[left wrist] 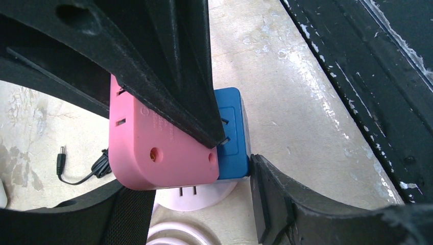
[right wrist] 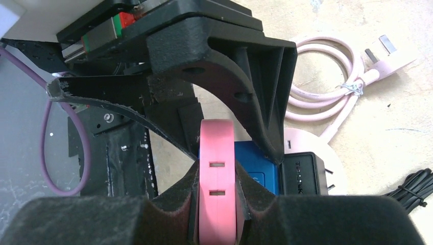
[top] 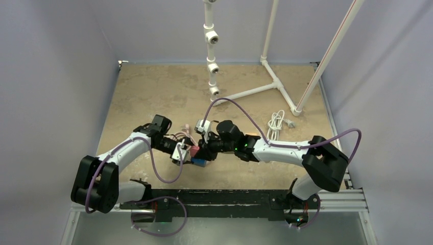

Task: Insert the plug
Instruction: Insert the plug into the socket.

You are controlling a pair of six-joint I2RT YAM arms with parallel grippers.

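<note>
Two arms meet at the centre of the overhead frame over one tight cluster. The right gripper [right wrist: 217, 214] is pressed together on the single pink adapter [right wrist: 217, 173], its padded fingers on both flat faces. One blue adapter [left wrist: 232, 127] sits flush against the pink one. The left gripper [right wrist: 234, 150] stands part-spread, bracketing that pair with one fingertip touching the blue edge; whether it squeezes, I cannot tell. Just beside them are one black power brick [right wrist: 301, 173], one pale round socket [left wrist: 194, 196] and one pale coiled cord [right wrist: 327, 76]. One white cable [top: 275, 124] lies apart, right of centre, near the pipe frame [top: 270, 84]. Walls bound the table [top: 153, 97] left and right, and bare surface shows upper left.
</note>
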